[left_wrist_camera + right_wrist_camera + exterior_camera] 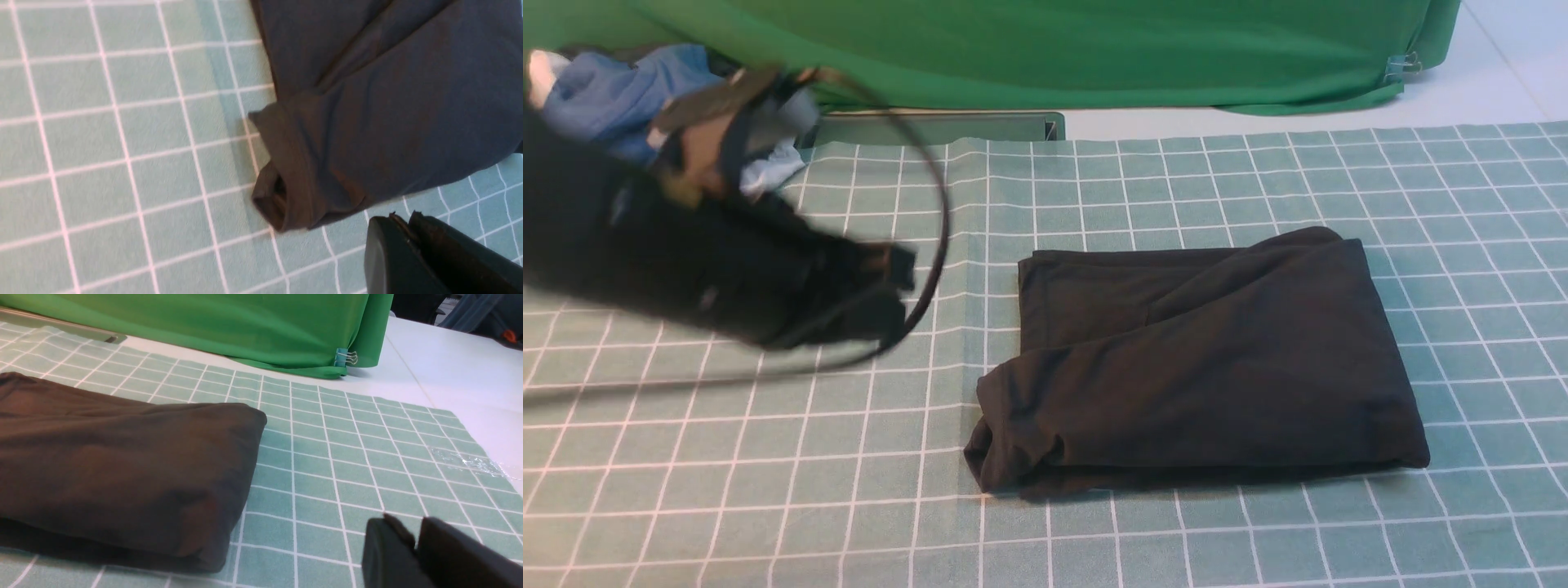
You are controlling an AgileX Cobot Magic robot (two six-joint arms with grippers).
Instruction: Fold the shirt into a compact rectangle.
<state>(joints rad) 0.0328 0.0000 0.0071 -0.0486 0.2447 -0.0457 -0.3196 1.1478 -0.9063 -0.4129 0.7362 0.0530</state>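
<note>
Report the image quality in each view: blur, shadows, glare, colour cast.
Front view: the left arm is smeared by motion blur, the shirt is sharp with a thin shadow under its near edge. Left wrist view: slightly soft, the shirt looks bluish. Right wrist view: the shirt looks brownish, and a glossy patch glares on the checked cloth.

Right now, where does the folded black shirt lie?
In the front view the folded black knit shirt lies right of centre on the green checked cloth, with the blurred left arm apart on its left.
</note>
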